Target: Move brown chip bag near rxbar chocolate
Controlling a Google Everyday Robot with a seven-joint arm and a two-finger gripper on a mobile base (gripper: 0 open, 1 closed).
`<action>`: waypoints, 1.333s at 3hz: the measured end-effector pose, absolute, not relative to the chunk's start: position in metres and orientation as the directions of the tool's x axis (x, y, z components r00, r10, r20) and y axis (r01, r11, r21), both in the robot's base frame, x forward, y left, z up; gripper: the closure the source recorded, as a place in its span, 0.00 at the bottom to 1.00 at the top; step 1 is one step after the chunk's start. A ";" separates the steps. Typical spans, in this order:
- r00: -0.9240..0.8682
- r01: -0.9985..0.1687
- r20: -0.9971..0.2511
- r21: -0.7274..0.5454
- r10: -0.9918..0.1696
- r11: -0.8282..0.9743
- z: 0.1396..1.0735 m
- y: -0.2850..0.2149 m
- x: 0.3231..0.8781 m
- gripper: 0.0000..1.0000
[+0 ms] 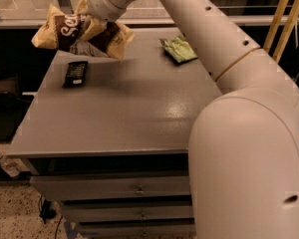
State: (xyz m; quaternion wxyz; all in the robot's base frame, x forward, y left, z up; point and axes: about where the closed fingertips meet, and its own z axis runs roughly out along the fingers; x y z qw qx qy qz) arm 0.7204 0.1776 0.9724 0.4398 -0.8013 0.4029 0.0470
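Note:
The brown chip bag (72,31), dark brown with white script and cream-yellow ends, hangs in the air above the table's far left part. My gripper (92,26) is shut on the bag's middle, pinching it from above; its fingers are partly hidden by the crumpled foil. The rxbar chocolate (75,73), a small flat black bar with white text, lies on the table just below and in front of the bag. The bag does not touch the bar or the table.
A small green bag (179,49) lies at the table's far right. The grey table (119,113) stands on a cabinet with drawers (134,189). My white arm (239,108) fills the right side. A dark ledge and glass run behind the table.

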 end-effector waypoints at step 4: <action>0.439 -0.728 -0.487 -0.685 -0.756 0.018 0.939 0.178 0.780 0.82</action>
